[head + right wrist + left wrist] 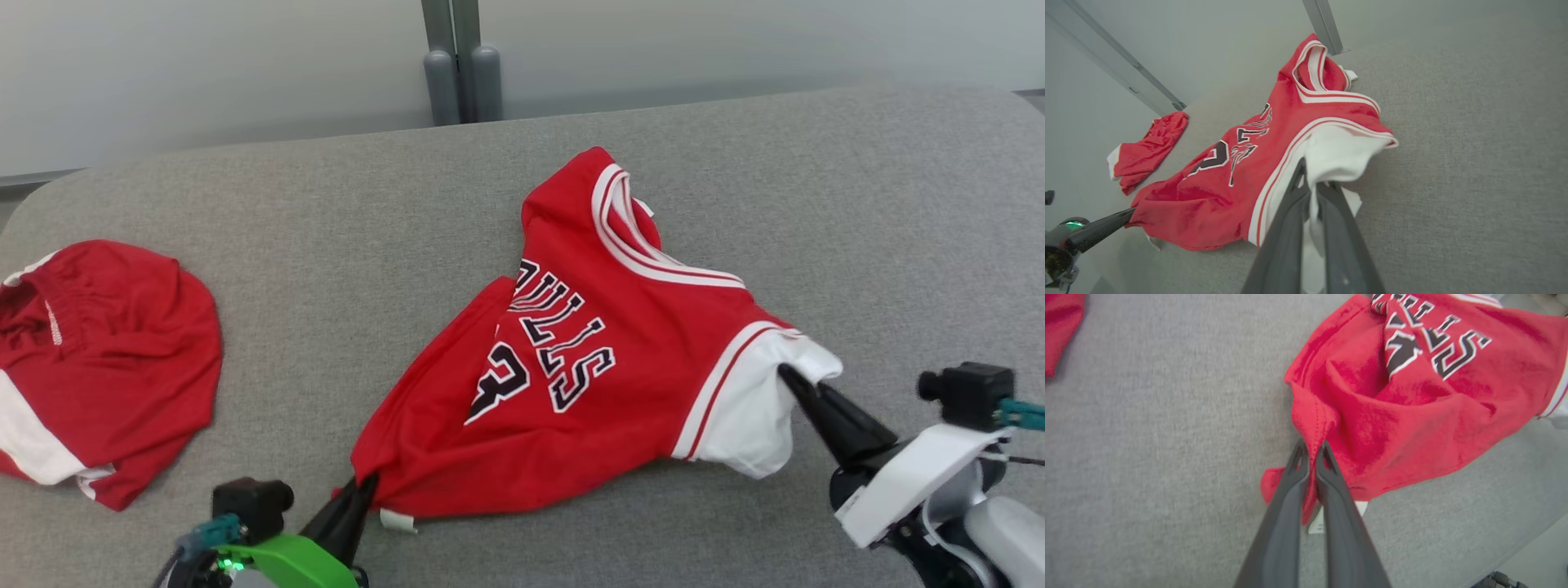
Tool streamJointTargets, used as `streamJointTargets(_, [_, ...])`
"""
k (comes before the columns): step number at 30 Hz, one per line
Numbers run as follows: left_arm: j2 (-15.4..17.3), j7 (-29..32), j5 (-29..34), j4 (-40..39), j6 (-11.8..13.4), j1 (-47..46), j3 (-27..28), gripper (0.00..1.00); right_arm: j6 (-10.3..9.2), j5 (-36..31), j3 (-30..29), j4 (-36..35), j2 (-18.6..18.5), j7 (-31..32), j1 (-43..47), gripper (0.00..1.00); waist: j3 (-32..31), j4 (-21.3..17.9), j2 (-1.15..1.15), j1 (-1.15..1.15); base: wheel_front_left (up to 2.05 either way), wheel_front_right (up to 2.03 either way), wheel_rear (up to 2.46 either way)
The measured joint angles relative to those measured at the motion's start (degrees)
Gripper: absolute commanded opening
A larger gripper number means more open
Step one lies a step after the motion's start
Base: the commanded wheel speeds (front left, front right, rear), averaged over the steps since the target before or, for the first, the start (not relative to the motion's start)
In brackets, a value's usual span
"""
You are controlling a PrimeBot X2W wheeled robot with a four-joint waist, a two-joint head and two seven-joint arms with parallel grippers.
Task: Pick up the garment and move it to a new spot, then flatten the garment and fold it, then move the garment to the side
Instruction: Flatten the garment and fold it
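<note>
Near the worktop's point(326, 212) front edge the red jersey point(620, 359) lies crumpled, its black-and-white lettering partly lost under a fold. The left end effector point(363, 487) is pinched tight on the jersey's red hem corner, beside a small white label point(397, 520). The right end effector point(788, 376) is clamped on the white sleeve, with cloth bunched between its fingers. The knit looks soft and faintly shiny, with white-and-red striped trim at the neck. A second red garment point(106, 359) with white bands sits at the worktop's left edge, cut off in the head view. The worktop is grey woven fabric with rounded corners. A pale wall point(204, 65) and a grey post point(461, 65) stand behind.
</note>
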Motion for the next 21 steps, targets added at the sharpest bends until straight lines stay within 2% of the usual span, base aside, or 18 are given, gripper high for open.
streamJointTargets(6, [1.1, 8.3, -7.7, -25.3, 2.7, -0.1, 4.4, 0.00, 0.00, 8.8, -12.7, -20.7, -8.8, 0.2, 2.2, 0.00, 1.1, -1.5, 0.00, 0.00, 0.00, 0.00, 0.00])
streamJointTargets(9, [1.3, 13.4, -11.6, -34.2, 3.5, -6.5, 5.6, 0.00, -0.01, 11.8, -19.5, -26.0, -11.9, 2.3, -1.5, 0.00, 2.8, -2.0, 0.00, 0.00, 0.00, 0.00, 0.00])
streamJointTargets(11, [1.9, 17.1, -12.2, -37.0, 4.4, -13.6, 6.6, 0.00, 0.00, 13.3, -23.7, -27.5, -13.8, 4.5, -6.1, 0.00, 4.4, -2.2, 0.00, 0.00, 0.00, 0.00, 0.00])
streamJointTargets(13, [1.9, 20.1, -14.1, -37.0, 5.6, -21.4, 7.9, 0.00, -0.01, 13.4, -26.2, -27.2, -15.5, 7.0, -11.8, 0.00, 6.3, -2.4, 0.00, 0.00, 0.00, 0.00, 0.00])
streamJointTargets(16, [2.8, 24.4, -13.6, -33.1, 7.0, -35.0, 9.2, 0.00, 0.00, 13.0, -27.3, -24.1, -15.6, 11.3, -23.0, 0.00, 9.7, -2.5, 0.00, 0.00, 0.00, 0.00, 0.00])
streamJointTargets(19, [2.1, 27.2, -14.0, -25.6, 8.5, -50.5, 10.1, 0.00, 0.00, 10.2, -26.5, -16.9, -13.1, 16.0, -37.5, 0.00, 13.9, -2.4, 0.00, 0.00, 0.00, 0.00, 0.00])
streamJointTargets(21, [1.2, 27.6, -13.2, -18.5, 9.6, -60.8, 10.5, 0.00, 0.00, 6.8, -25.3, -10.4, -9.3, 18.7, -48.3, 0.00, 17.1, -2.4, 0.00, 0.00, 0.00, 0.00, 0.00])
